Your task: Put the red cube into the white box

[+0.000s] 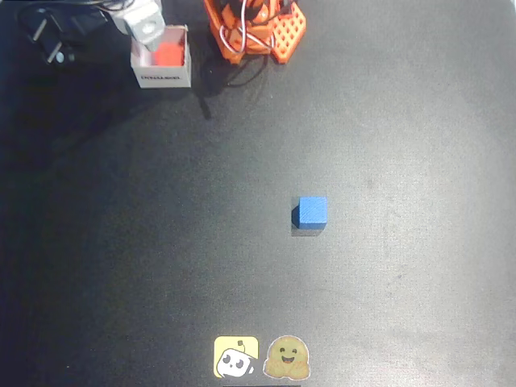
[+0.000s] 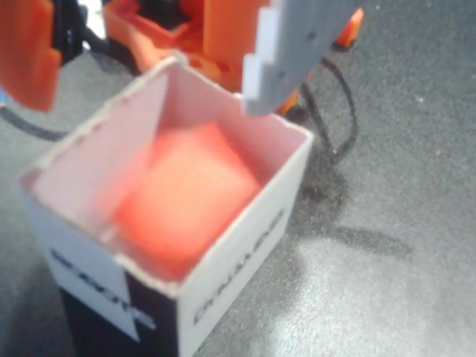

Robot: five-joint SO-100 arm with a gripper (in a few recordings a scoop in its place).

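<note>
The whole dark table (image 1: 387, 121) is seen straight down from high above in the overhead view, with the arm's base at the top edge. In the wrist view the white box (image 2: 230, 275) is looked into from close above, at a slant. The white box (image 1: 161, 76) is shared by both views.

Overhead view: even, moderate light; the black table (image 1: 387, 121) is rendered grainy, darker toward 9 o'clock. A short shadow is cast by the blue cube (image 1: 313, 210) toward 8 o'clock. Wrist view: soft throughout; the red cube (image 2: 186, 197) is smeared by blur.
</note>
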